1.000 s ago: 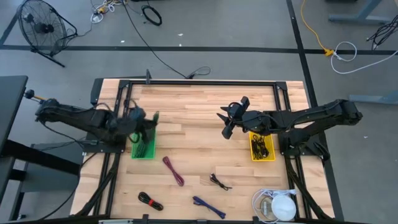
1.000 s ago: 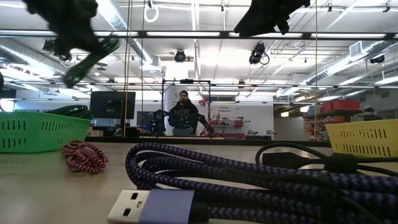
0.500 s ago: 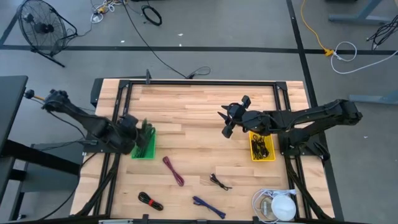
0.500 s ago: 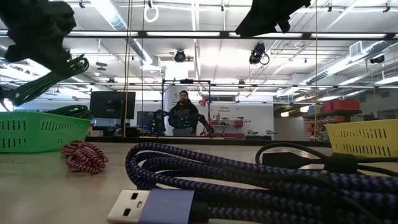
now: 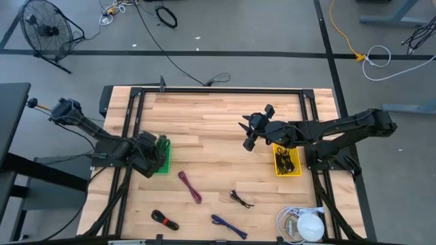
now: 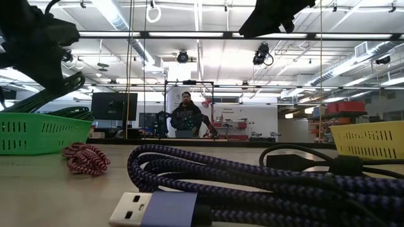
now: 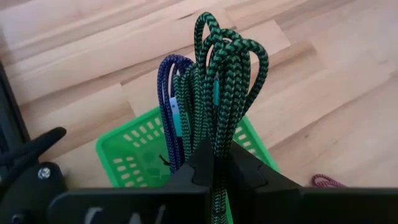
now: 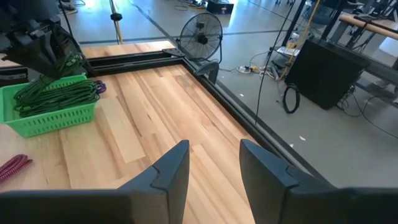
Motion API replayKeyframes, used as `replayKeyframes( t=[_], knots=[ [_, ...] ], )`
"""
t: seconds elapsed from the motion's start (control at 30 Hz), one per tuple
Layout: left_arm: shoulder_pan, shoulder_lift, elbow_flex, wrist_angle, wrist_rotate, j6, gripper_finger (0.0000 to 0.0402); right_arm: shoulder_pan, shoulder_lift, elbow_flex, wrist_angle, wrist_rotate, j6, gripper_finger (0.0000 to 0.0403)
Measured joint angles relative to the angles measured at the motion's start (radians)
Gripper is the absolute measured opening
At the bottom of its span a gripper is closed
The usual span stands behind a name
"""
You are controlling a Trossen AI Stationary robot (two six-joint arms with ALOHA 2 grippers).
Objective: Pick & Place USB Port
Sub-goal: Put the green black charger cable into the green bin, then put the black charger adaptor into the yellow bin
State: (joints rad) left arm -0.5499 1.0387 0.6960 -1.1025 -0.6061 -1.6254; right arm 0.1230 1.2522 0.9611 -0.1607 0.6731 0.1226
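Note:
My left gripper [image 5: 150, 151] is shut on a coiled green braided USB cable [image 7: 225, 68] over the green basket [image 5: 161, 163] near the table's left edge. The low view shows it [image 6: 45, 60] high on the left, with the green cable [image 6: 52, 93] hanging toward the basket [image 6: 38, 133], which holds more green cables. A blue-purple cable [image 7: 169, 93] stands beside the green coil; I cannot tell whether it is held too. My right gripper [image 5: 249, 133] is open and hovers over the table's middle right, touching nothing. My left gripper pinches the green cable's coil between its two fingers, at one end of the bundle [image 7: 217, 144], several strands together. The loops reach out beyond the fingertips. The coil is lifted, and its loop [image 6: 38, 99] hangs just above the basket's rim; whether it touches the contents is unclear.
A yellow basket [image 5: 287, 160] with black cables sits by the right arm. Loose cables lie near the near edge: dark red [image 5: 191, 186], black [image 5: 240, 199], black-red [image 5: 165, 220], blue [image 5: 229, 226]. A white object [image 5: 304, 225] is at the near right corner. A person stands far behind the table [image 6: 187, 116].
My left gripper has carried the green cable toward the table's near edge and down, over the green basket, staying shut on it. The cable's loop now hangs lower, close to the basket's rim.

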Motion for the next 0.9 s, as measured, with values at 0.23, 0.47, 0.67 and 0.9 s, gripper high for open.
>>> replayKeyframes(
  t=[0.23, 0.47, 0.67, 0.9],
  knots=[
    [0.0, 0.052, 0.0, 0.012, 0.038, -0.04, 0.0062, -0.002, 0.0, 0.0, 0.001, 0.0, -0.001, 0.0141],
    [0.0, 0.062, 0.0, 0.021, 0.057, -0.04, 0.0112, -0.009, 0.0, 0.0, 0.001, 0.0, -0.001, 0.0141],
    [0.001, 0.061, 0.0, 0.021, -0.024, 0.064, 0.0129, -0.008, 0.0, 0.0, 0.001, 0.0, -0.001, 0.0141],
    [0.001, 0.061, 0.0, 0.175, 0.091, 0.525, 0.0123, -0.008, 0.0, 0.0, -0.005, 0.0, 0.0, 0.0141]
  ],
)
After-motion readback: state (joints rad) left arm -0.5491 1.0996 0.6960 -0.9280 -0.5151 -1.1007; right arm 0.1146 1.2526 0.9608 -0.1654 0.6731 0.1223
